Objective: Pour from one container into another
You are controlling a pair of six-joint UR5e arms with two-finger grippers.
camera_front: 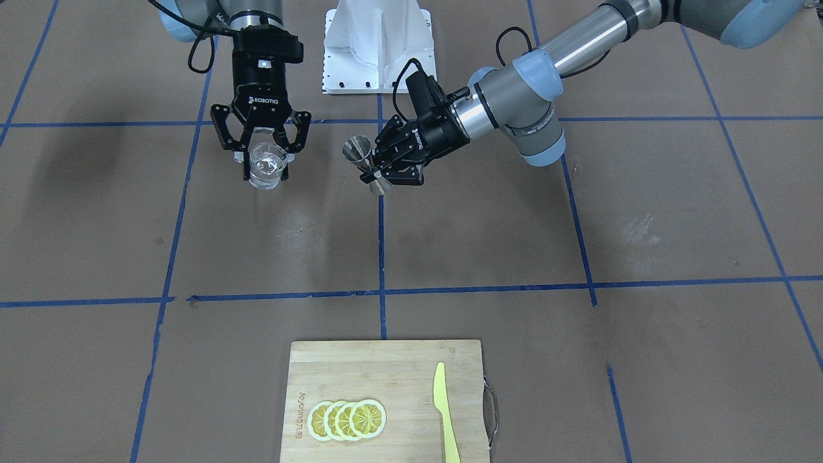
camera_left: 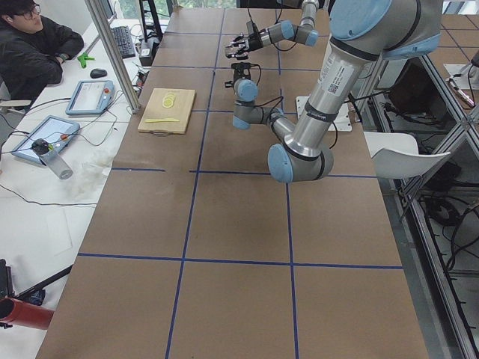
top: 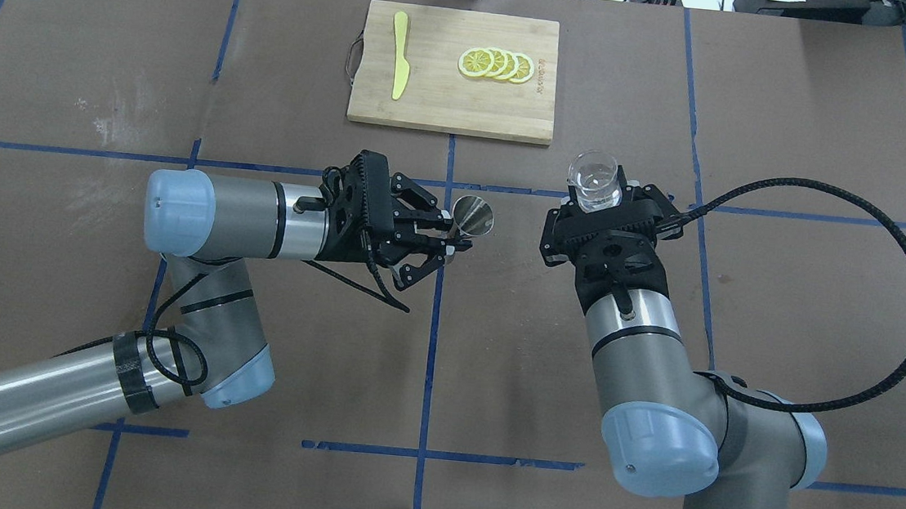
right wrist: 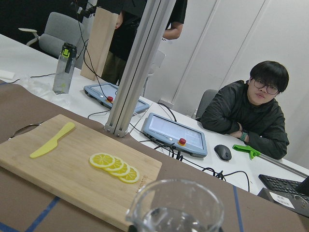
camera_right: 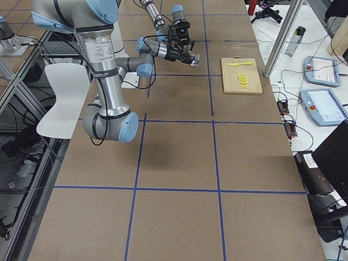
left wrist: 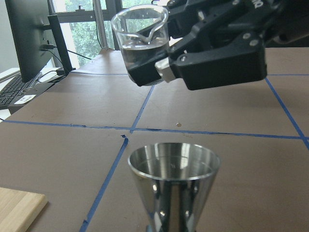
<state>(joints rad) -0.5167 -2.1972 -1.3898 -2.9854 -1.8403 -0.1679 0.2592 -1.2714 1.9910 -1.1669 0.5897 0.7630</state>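
Note:
A clear glass beaker (camera_front: 265,166) holding some clear liquid is upright and lifted above the table, with my right gripper (camera_front: 265,170) shut on it. The same beaker (top: 593,181) is seen from overhead, to the right of the centre line. A steel cone-shaped jigger (camera_front: 366,166) hangs above the centre tape line, and my left gripper (camera_front: 380,173) is shut on its waist. In the left wrist view the jigger (left wrist: 174,181) opens upward and looks empty, with the beaker (left wrist: 142,41) higher and beyond it. The two containers are apart.
A wooden cutting board (camera_front: 386,370) lies at the table's far side from the robot, bearing several lemon slices (camera_front: 347,419) and a yellow plastic knife (camera_front: 445,411). The white robot mount (camera_front: 379,45) stands between the arms. A person (right wrist: 256,116) sits at a desk beyond the table.

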